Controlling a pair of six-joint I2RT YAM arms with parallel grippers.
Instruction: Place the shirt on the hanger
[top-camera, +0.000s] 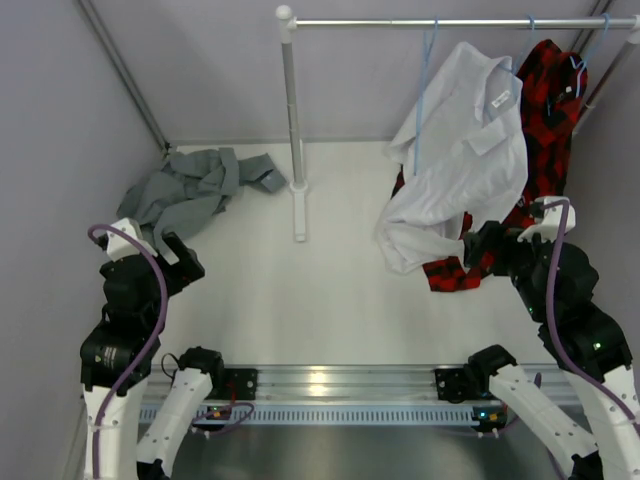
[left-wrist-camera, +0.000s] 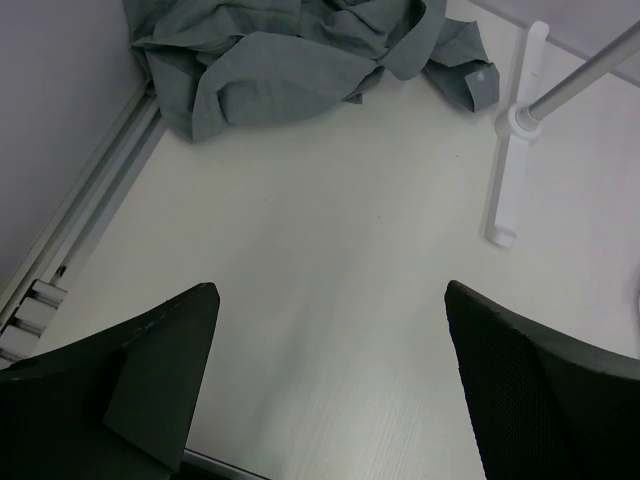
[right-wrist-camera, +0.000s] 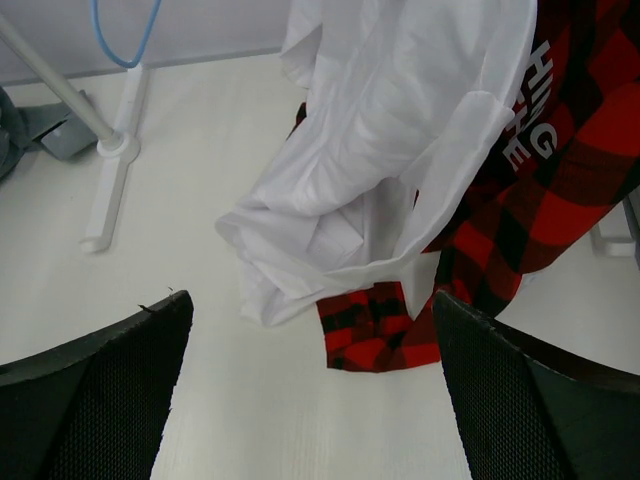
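The grey shirt (top-camera: 190, 190) lies crumpled on the table at the back left; it also shows at the top of the left wrist view (left-wrist-camera: 290, 60). The light-blue hanger (top-camera: 424, 85) hangs from the rail just left of the white shirt; its lower loop shows in the right wrist view (right-wrist-camera: 125, 40). My left gripper (top-camera: 185, 262) is open and empty, a short way in front of the grey shirt, with bare table between its fingers (left-wrist-camera: 330, 300). My right gripper (top-camera: 478, 250) is open and empty, near the hems of the hanging shirts (right-wrist-camera: 312, 300).
A white shirt (top-camera: 460, 150) and a red-and-black plaid shirt (top-camera: 545, 130) hang from the rail (top-camera: 450, 21), their ends resting on the table. The rack's upright pole (top-camera: 293, 130) and white foot (top-camera: 299, 215) stand mid-table. Grey walls close in left and right.
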